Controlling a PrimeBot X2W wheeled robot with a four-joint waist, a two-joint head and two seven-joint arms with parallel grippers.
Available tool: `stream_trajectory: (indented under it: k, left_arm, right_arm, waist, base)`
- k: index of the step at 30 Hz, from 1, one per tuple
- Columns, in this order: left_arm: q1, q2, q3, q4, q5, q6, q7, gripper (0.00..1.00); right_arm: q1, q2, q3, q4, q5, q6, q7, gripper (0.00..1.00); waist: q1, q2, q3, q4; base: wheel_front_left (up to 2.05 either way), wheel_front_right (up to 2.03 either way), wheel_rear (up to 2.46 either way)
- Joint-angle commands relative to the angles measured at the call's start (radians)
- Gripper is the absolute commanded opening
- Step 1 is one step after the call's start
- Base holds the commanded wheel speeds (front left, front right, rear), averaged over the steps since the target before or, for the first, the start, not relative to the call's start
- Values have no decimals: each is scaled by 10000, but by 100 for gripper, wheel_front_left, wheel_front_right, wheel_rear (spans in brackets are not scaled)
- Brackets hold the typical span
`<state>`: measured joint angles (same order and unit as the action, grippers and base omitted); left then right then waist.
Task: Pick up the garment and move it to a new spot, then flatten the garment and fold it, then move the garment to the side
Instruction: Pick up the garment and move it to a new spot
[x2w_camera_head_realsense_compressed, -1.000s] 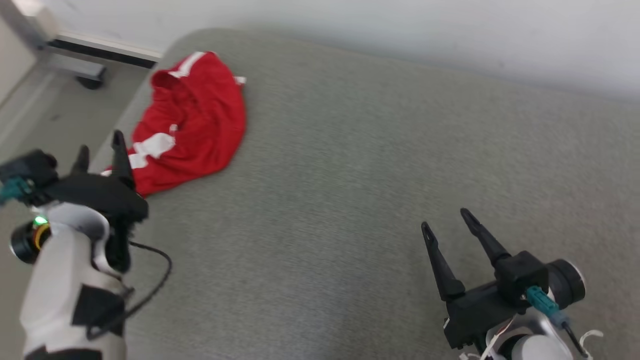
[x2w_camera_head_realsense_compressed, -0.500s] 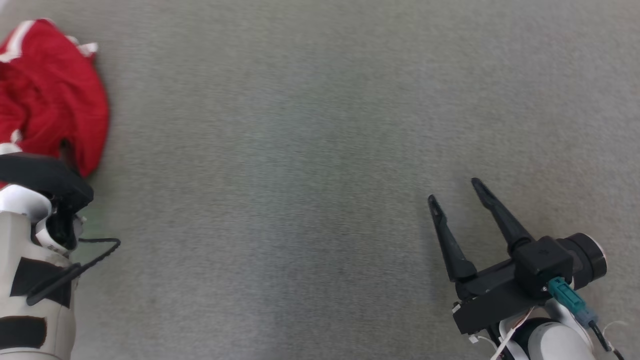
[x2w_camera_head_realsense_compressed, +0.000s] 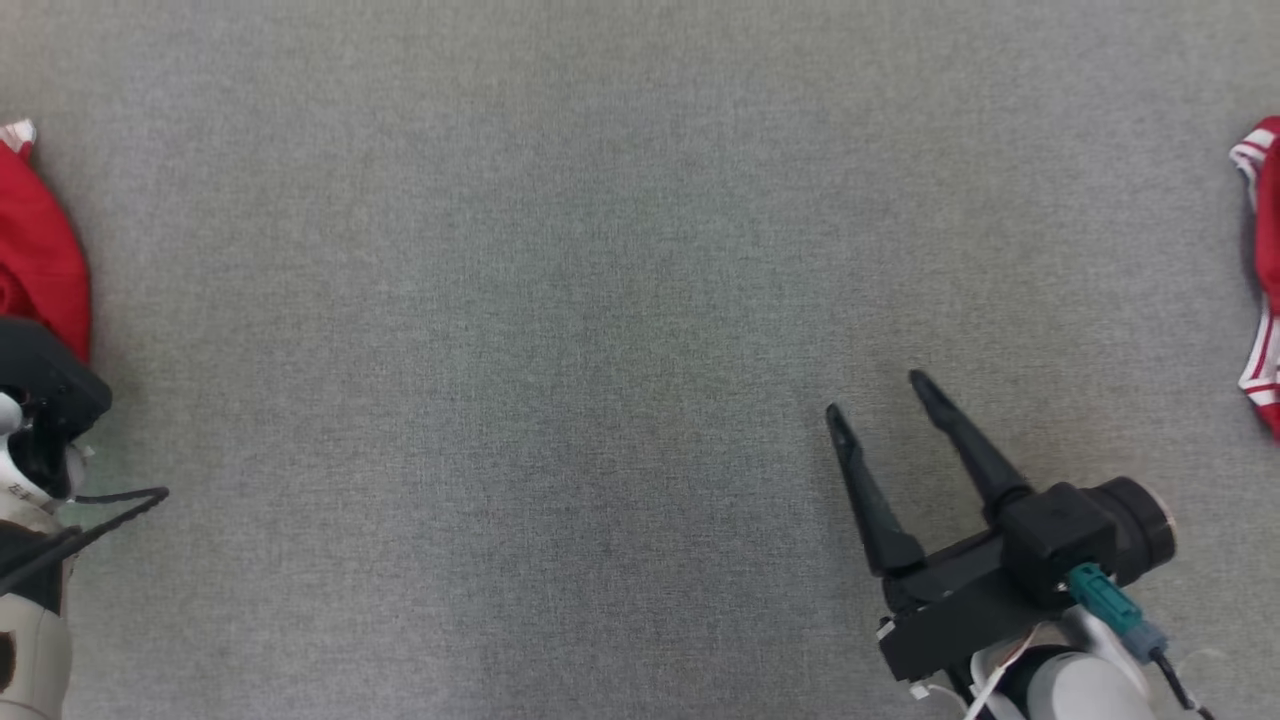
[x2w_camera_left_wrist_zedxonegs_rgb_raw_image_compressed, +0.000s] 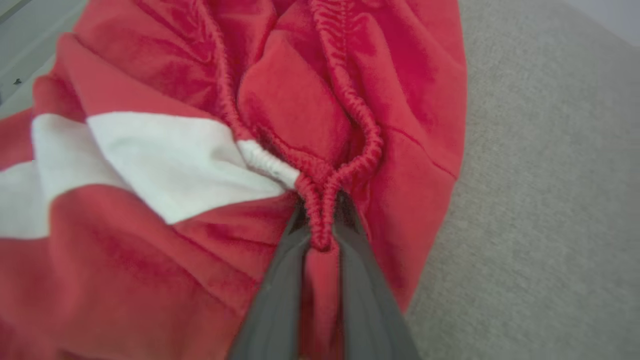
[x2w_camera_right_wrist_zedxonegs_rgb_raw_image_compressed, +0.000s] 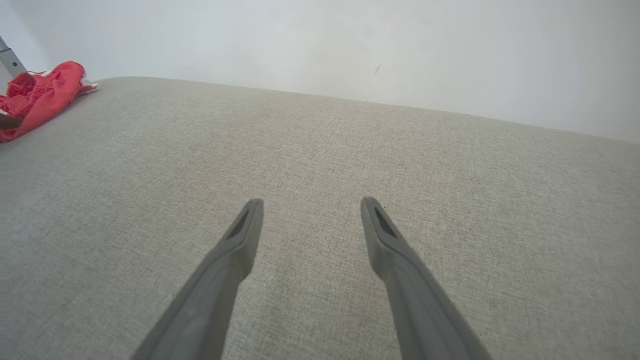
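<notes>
Head view: the red garment (x2w_camera_head_realsense_compressed: 40, 260) lies at the left edge of the grey worktop (x2w_camera_head_realsense_compressed: 600, 300), and another red-and-white cloth (x2w_camera_head_realsense_compressed: 1262, 280) lies at the right edge. The right fingers (x2w_camera_head_realsense_compressed: 870, 500) are spread apart, holding nothing.

Left wrist view: the left fingers (x2w_camera_left_wrist_zedxonegs_rgb_raw_image_compressed: 280, 300) pinch the garment's (x2w_camera_left_wrist_zedxonegs_rgb_raw_image_compressed: 150, 150) gathered elastic hem.

Right wrist view: the right fingers (x2w_camera_right_wrist_zedxonegs_rgb_raw_image_compressed: 220, 280) gape over bare worktop (x2w_camera_right_wrist_zedxonegs_rgb_raw_image_compressed: 450, 200), with the garment (x2w_camera_right_wrist_zedxonegs_rgb_raw_image_compressed: 45, 90) far left.

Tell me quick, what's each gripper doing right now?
Left gripper: shut on the red garment, at its elastic band.
Right gripper: open, holding nothing.
</notes>
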<state>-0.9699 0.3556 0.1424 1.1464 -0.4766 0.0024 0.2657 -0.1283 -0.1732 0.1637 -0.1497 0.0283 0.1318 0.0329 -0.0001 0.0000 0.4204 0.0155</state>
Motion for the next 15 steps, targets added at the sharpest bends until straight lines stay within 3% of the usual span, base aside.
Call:
stream_trajectory:
  k: [1,7,15]
  left_arm:
    - [272,-186,-166,77,135,-130,180,0]
    - [60,374,-676,-723,540,-414,273,0]
    - [-197,598,-1264,-2485,871,-803,631,0]
  right_arm:
    - [-60,135,60,149,83,-19,-153,100]
    - [-85,501,94,754,235,-20,-590,100]
    - [173,861,-67,1571,379,-20,-1108,100]
  waist:
    - [1,0,-337,29]
    - [1,0,-1140,171]
    - [1,0,-2292,379]
  base:
    - [0,0,0]
    - [0,0,0]
    - [0,0,0]
